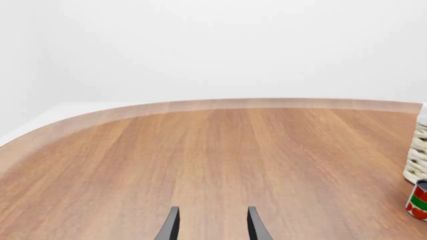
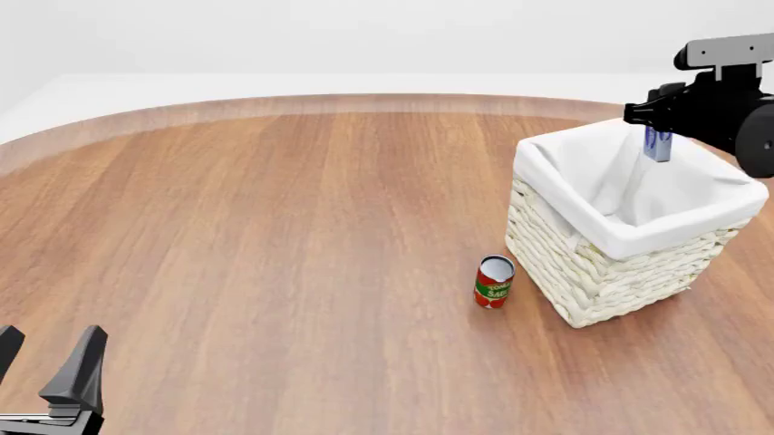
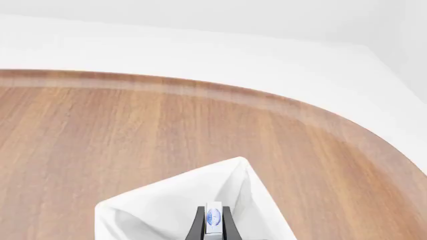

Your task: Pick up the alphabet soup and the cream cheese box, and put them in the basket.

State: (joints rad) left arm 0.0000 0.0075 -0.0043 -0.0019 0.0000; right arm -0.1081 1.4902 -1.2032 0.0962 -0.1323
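Dark left gripper (image 2: 46,367) sits at the near left corner of the wooden table (image 2: 266,236) in the front view, fingers spread well apart, nothing between them. Left wrist view confirms it: two black fingertips (image 1: 171,226) with a clear gap of bare wood, holding nothing. That view also catches the red and green can (image 1: 418,200) at its edge, and a bit of wicker beside it.

Mid-table: red and green can (image 2: 494,282) stands upright just beside the near-left wall of the basket (image 2: 593,272), close but apart as far as the front view shows. Basket is cream-white wicker, square, white cloth lining folded over the rim, on the right part of the table.

Farther back, right gripper (image 2: 657,143) hangs over the basket's far side, fingers pointing down, closed tight on the cream cheese box (image 2: 658,142). Box is held on end, up around rim level, blue mark visible, over the open lining. Right wrist view: cream cheese box (image 3: 213,217) pinched between the two dark fingers (image 3: 199,222), white face with blue oval showing, white lining of the basket (image 3: 167,200) right below and around it. Cannot tell if the box touches the cloth.

Alphabet soup: not visible in any view; cannot tell whether it lies inside the basket, as the interior is mostly hidden by the lining folds.

Beyond the basket, curved table edge, then plain white background.
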